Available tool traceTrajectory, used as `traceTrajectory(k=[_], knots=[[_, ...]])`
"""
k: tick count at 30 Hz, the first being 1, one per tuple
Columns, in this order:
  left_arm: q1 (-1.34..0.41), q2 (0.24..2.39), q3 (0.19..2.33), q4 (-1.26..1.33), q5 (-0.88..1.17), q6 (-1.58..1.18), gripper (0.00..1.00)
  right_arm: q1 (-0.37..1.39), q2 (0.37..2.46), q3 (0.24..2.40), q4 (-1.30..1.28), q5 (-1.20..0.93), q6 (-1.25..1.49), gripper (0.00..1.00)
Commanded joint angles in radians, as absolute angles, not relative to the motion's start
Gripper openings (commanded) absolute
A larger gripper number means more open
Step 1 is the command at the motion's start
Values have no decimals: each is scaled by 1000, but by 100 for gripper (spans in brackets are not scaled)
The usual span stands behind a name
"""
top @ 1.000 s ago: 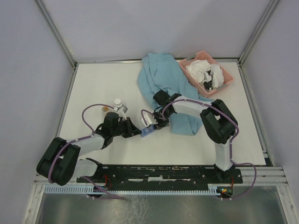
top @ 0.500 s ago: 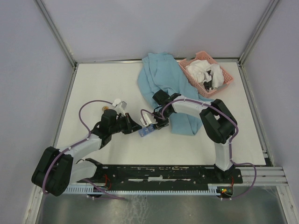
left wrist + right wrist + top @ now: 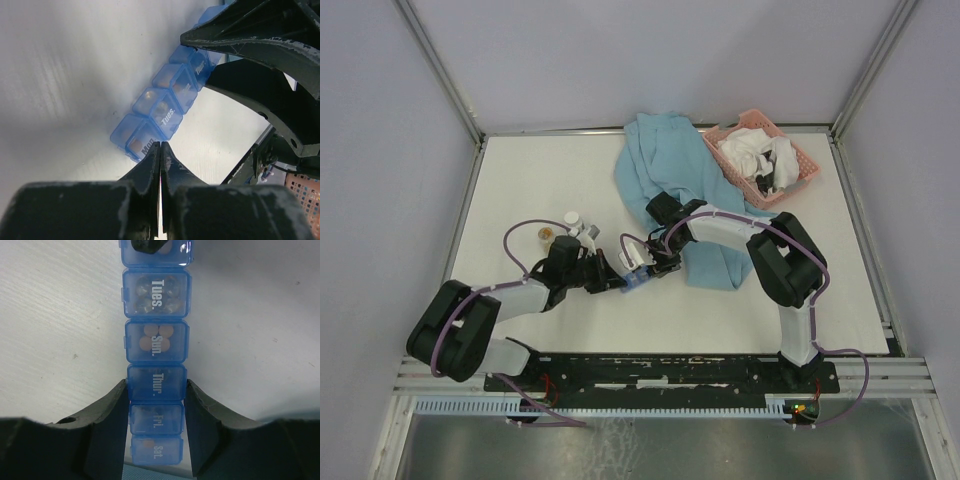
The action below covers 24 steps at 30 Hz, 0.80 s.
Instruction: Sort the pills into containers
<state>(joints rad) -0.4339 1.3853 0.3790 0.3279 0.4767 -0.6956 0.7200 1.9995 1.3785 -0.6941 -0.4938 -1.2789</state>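
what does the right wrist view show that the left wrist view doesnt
Only right wrist: four pills under the Sun. lid, plus the Fri. lid and Sat. lid. Only left wrist: the Mon. label and a corner of the pink basket. Both: the blue organiser strip, its Tues. lid, and the right gripper shut on it.

I seem to be driving a robotics lab cell: a white table boxed in by plain pale panels and aluminium frame posts, with a black mounting rail along the bottom of the frame.
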Motion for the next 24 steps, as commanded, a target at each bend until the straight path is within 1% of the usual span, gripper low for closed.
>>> traceTrajectory(k=[1,3,5,6,7,8,9,12,16,18,21,24], knots=[[-432,1295,385,262,450,-666,3,726,2039,1397,-698,-454,-1268,48],[-432,1216,392,258,462,-680,5,726,2040,1400,-700,-457,-1266,55],[-433,1113,398,238,448,-686,9,726,2035,1400,-699,-462,-1261,66],[-433,1063,399,218,427,-686,13,727,2031,1400,-699,-466,-1256,72],[-433,1019,400,195,398,-681,17,725,2024,1400,-695,-471,-1246,84],[-432,973,400,167,369,-673,20,724,2017,1401,-690,-476,-1231,98],[-433,929,399,141,333,-663,24,725,2009,1404,-685,-480,-1215,100],[-430,827,393,76,260,-642,35,722,1981,1417,-693,-494,-1188,100],[-431,732,430,5,230,-623,47,700,1911,1440,-746,-535,-1168,100],[-430,694,469,-27,217,-606,56,683,1847,1447,-775,-564,-1130,100],[-431,644,544,-56,198,-563,77,654,1738,1480,-799,-555,-990,99],[-430,607,633,-74,136,-539,97,573,1611,1515,-742,-549,-748,100]])
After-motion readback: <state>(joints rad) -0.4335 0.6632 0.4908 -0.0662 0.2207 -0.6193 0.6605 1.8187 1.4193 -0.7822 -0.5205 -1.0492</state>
